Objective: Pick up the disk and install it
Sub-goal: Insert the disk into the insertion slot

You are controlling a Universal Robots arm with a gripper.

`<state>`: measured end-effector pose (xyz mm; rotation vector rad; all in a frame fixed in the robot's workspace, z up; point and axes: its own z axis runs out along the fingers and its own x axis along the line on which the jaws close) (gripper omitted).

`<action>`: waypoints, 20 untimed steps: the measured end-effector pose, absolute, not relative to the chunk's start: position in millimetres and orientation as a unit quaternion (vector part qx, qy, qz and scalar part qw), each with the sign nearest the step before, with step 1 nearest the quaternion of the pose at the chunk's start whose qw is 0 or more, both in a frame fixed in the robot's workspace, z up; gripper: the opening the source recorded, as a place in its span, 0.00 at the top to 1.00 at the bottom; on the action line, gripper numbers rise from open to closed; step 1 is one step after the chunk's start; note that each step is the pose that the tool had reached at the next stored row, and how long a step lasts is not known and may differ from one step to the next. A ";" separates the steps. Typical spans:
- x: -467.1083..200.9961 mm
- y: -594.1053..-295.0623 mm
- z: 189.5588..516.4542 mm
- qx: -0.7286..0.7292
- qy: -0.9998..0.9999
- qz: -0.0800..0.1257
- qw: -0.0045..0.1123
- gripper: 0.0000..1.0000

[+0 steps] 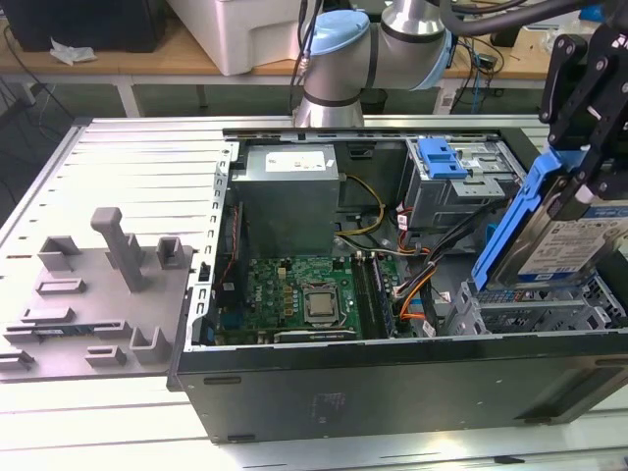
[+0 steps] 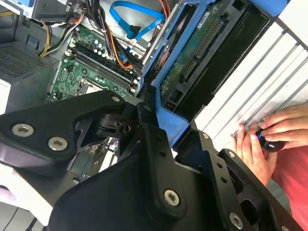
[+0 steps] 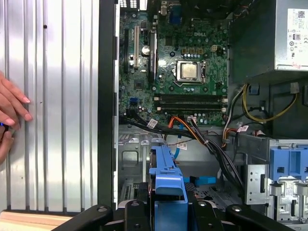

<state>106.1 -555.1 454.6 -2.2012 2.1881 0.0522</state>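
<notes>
The disk (image 1: 581, 247), a silver drive with a white-and-blue label in a blue carrier rail (image 1: 514, 228), hangs tilted over the exterior view's right end of the open computer case. My gripper (image 1: 577, 192) holds its upper end. In the second wrist view the disk's green circuit-board underside (image 2: 193, 54) faces the camera, with the black fingers (image 2: 153, 144) clamped on the blue rail. In the first wrist view the rail's blue end (image 3: 166, 179) sticks out from my gripper (image 3: 166, 211) above a grey metal bay (image 3: 132, 159) inside the case.
Below the disk lies an empty grey drive bay (image 1: 535, 306). A blue-handled drive cage (image 1: 444, 159), cable bundles (image 1: 417, 280), the motherboard (image 1: 304, 294) and the power supply (image 1: 289, 196) sit inside the case. A grey fixture (image 1: 98, 294) lies on the table. A person's hands (image 2: 269, 134) rest beside the case.
</notes>
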 end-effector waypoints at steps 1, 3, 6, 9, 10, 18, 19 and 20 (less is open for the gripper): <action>106.0 -555.1 454.3 -0.709 0.705 0.017 0.019 0.64; 106.1 -555.1 453.8 -0.709 0.704 0.017 0.019 0.64; 106.3 -555.1 453.0 -0.710 0.704 0.017 0.019 0.64; 106.6 -555.1 452.6 -0.710 0.704 0.017 0.019 0.64; 106.7 -555.1 452.4 -0.710 0.703 0.017 0.019 0.64; 106.9 -555.4 449.1 -0.711 0.703 0.017 0.019 0.64; 107.0 -555.4 448.9 -0.711 0.703 0.017 0.019 0.64; 107.1 -555.5 448.4 -0.711 0.703 0.017 0.019 0.64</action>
